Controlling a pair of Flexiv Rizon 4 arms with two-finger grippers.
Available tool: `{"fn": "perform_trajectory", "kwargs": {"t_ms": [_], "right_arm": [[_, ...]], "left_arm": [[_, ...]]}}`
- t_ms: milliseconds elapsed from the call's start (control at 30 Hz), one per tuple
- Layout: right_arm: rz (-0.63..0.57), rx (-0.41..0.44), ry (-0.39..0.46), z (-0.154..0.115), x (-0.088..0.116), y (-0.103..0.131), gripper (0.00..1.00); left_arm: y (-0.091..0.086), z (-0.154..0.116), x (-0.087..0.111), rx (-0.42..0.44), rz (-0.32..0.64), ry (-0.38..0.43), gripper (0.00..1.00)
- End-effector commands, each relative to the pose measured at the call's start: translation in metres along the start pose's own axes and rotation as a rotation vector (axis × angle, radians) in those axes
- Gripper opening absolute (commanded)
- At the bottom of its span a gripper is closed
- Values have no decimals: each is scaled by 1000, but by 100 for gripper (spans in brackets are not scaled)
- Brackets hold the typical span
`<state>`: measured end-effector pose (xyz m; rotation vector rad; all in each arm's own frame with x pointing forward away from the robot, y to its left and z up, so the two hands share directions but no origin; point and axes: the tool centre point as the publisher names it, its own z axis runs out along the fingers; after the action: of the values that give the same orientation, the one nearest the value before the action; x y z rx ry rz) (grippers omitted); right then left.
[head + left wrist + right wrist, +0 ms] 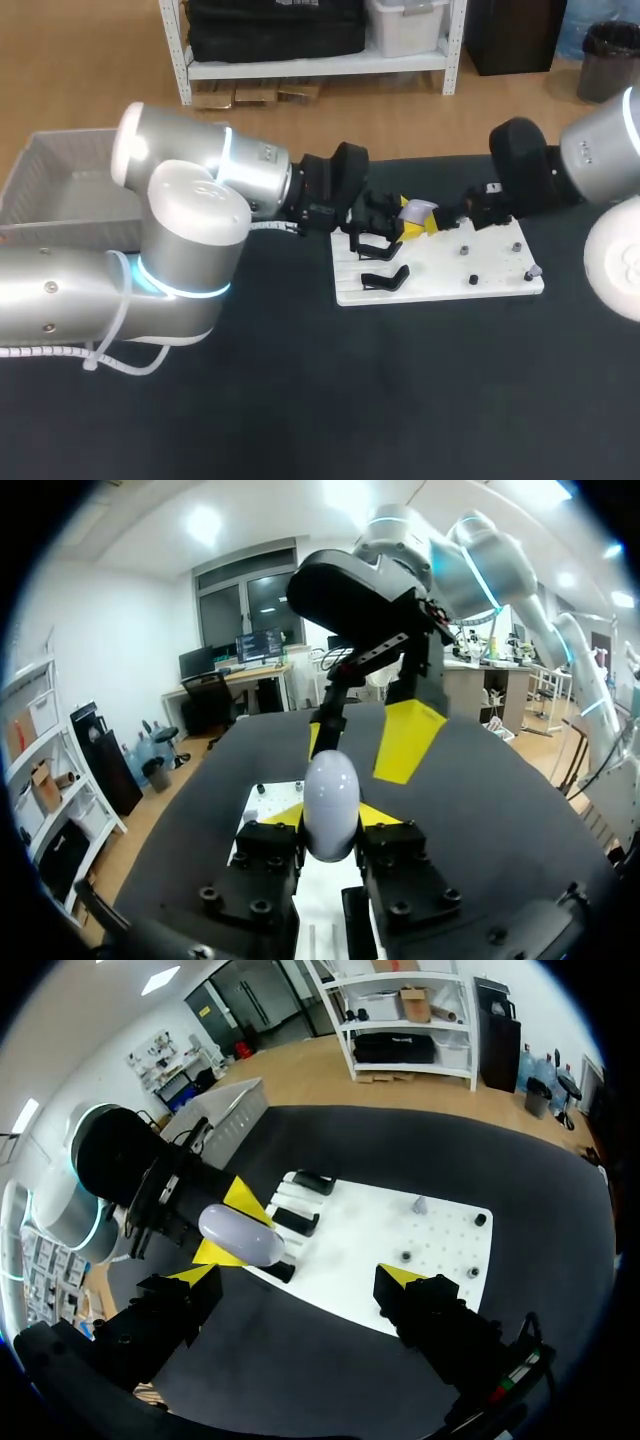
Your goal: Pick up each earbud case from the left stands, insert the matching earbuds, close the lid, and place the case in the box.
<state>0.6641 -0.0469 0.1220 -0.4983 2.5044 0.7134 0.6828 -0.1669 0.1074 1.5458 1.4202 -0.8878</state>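
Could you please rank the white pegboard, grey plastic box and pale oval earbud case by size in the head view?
Largest: white pegboard or grey plastic box; unsure, my left arm hides part of the box.
Smallest: pale oval earbud case.

Right hand (298, 1282) fingers spread wide; ahead, left hand (230, 1226) clamps pale case (248, 1238) beside white board (372, 1228).

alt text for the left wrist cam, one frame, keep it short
The left gripper is shut on a pale oval earbud case, over the edge of a white board. Just ahead, the right gripper faces it with its yellow-tipped fingers open, above the dark table.
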Motion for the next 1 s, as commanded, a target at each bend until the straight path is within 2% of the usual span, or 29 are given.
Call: {"fn": "perform_trajectory", "kwargs": {"t_ms": [33,400,500,600,667,800,900,1000], "right_arm": [[0,-5,6,1,-5,-4,100],[-2,32,-38,-14,-13,-11,100],[-21,70,-56,-26,-13,-15,100],[-50,114,-59,-37,-6,-25,100],[-71,175,-39,-42,1,-29,100],[-89,279,21,-50,16,-46,100],[-114,318,35,-57,25,-60,100],[-119,341,54,-62,34,-72,100]], "left_arm": [[-3,-4,-1,-2,5,-9,0],[-12,0,2,23,-1,-31,0],[-13,-1,8,26,-19,-88,0],[-15,-5,9,18,-34,-132,0],[-16,-8,9,0,-69,-142,0],[-18,-16,3,-25,-86,-231,0],[-21,-22,-3,-26,-89,-276,0],[-22,-27,-9,-29,-100,-287,0]]}}
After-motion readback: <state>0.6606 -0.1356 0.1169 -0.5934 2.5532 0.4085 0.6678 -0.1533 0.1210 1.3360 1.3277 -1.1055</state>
